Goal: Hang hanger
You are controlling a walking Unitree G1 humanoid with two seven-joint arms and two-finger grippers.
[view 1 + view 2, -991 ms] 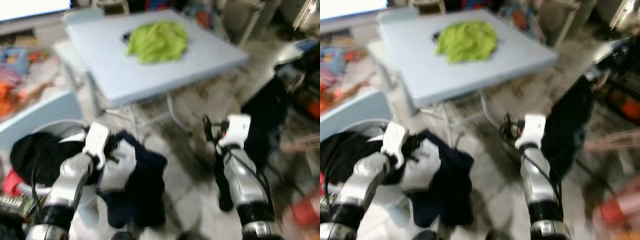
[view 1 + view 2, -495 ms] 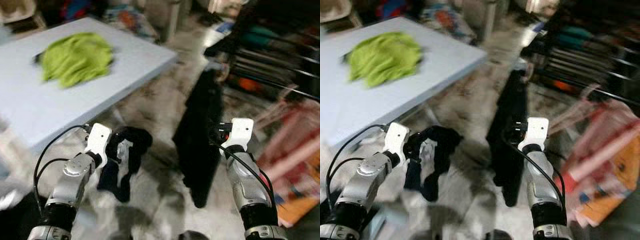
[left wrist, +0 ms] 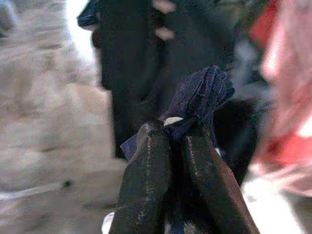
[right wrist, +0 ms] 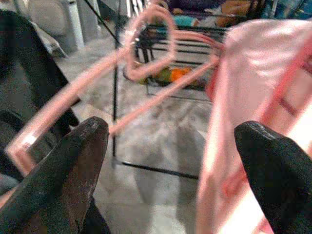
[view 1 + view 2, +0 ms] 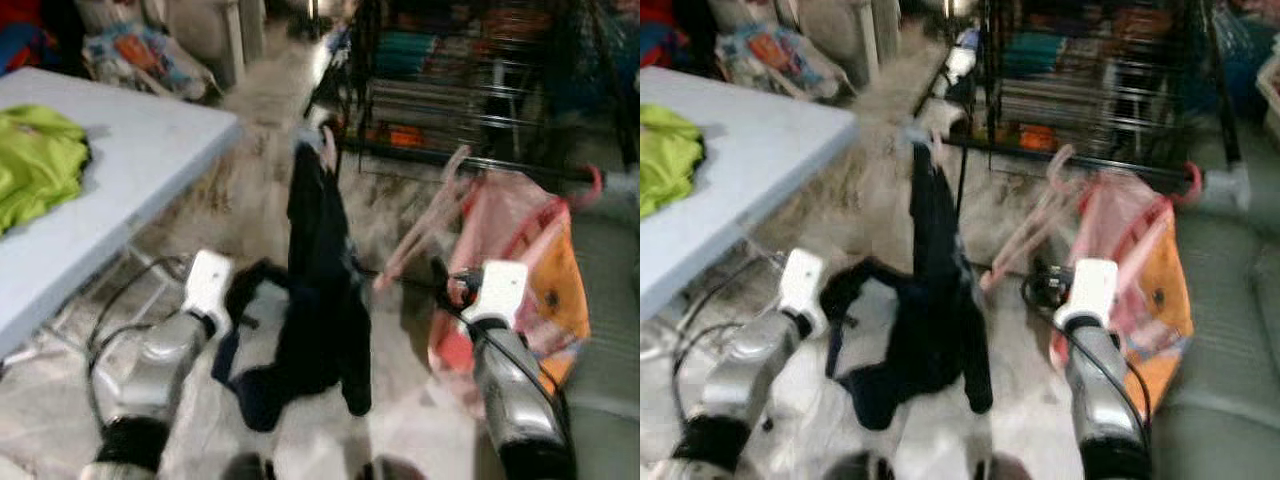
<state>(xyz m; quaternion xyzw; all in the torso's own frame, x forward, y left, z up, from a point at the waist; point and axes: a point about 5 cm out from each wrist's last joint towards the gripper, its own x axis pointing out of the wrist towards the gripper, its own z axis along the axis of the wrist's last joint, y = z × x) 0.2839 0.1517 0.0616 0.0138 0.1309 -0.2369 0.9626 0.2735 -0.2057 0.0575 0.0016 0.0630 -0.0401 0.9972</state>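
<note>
With our left gripper (image 3: pixel 176 130) pinched on the dark garment (image 5: pixel 318 290) and our right gripper (image 4: pixel 170 161) spread wide near the pink hanger (image 5: pixel 425 225) leaning by the rack (image 5: pixel 1090 80), we risk dragging the trailing cloth and snagging it while walking.

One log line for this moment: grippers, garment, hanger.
left gripper: shut on dark garment | right gripper: open, facing pink hanger | rack: ahead | view: blurred
</note>
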